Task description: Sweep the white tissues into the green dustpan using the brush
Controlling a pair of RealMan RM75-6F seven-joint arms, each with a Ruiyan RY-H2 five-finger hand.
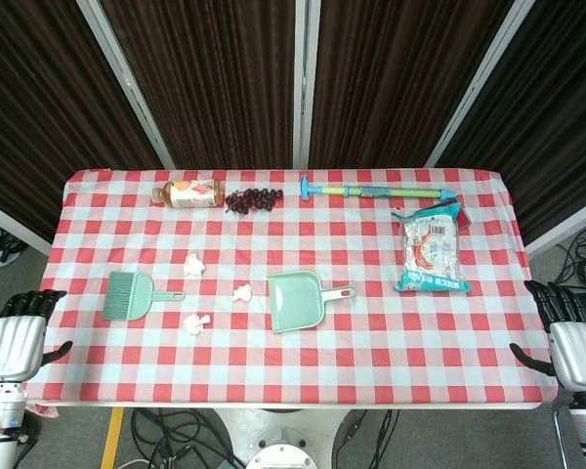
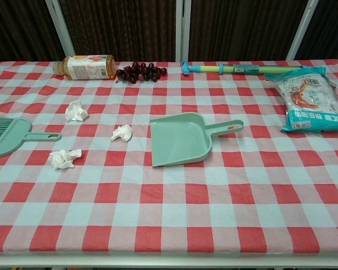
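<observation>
Three crumpled white tissues lie on the checked cloth: one (image 1: pixel 193 265) (image 2: pixel 76 111) farthest back, one (image 1: pixel 242 292) (image 2: pixel 122 133) just left of the dustpan, one (image 1: pixel 195 323) (image 2: pixel 64 158) nearest the front. The green dustpan (image 1: pixel 297 300) (image 2: pixel 180 137) lies mid-table, handle pointing right. The green brush (image 1: pixel 132 294) (image 2: pixel 11 136) lies flat at the left, handle pointing right. My left hand (image 1: pixel 18 337) hangs off the table's left front corner, fingers apart, holding nothing. My right hand (image 1: pixel 571 337) hangs off the right front corner, likewise empty. Neither hand shows in the chest view.
Along the back edge lie a drink bottle (image 1: pixel 188 192) (image 2: pixel 85 67), a bunch of dark grapes (image 1: pixel 253 199) (image 2: pixel 139 72) and a long toy pump (image 1: pixel 371 190) (image 2: pixel 236 68). A snack bag (image 1: pixel 431 248) (image 2: pixel 310 98) lies at the right.
</observation>
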